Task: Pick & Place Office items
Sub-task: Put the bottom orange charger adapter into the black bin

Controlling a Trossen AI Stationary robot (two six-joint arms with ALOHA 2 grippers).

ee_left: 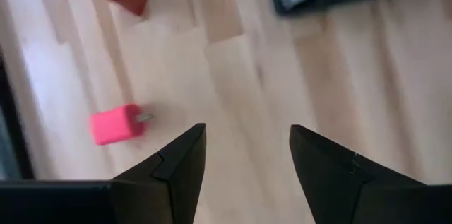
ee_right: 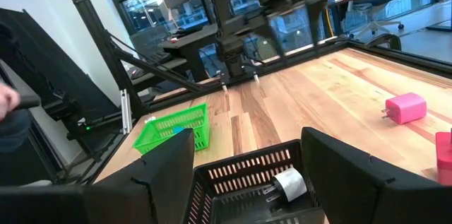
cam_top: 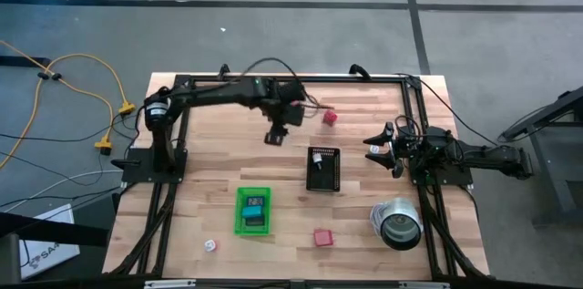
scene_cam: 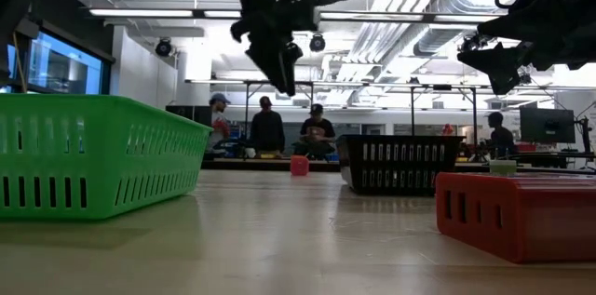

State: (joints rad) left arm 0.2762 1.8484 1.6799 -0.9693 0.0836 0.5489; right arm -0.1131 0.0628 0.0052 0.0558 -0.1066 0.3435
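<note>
Pink block (cam_top: 329,117) lies on the worktop near its far edge, and a red block (cam_top: 322,236) sits near the front edge between the green tray (cam_top: 253,211), which holds a dark blue piece (cam_top: 255,204), and the silver can (cam_top: 398,222) at the front right corner. A white piece (ee_right: 289,181) rests inside the black basket (cam_top: 323,170) at the middle of the worktop. Left gripper (cam_top: 276,136) hangs above the wood beside the pink block with jaws apart and nothing between them, while the right gripper (cam_top: 384,149) waits at the right edge, jaws also apart and empty.
</note>
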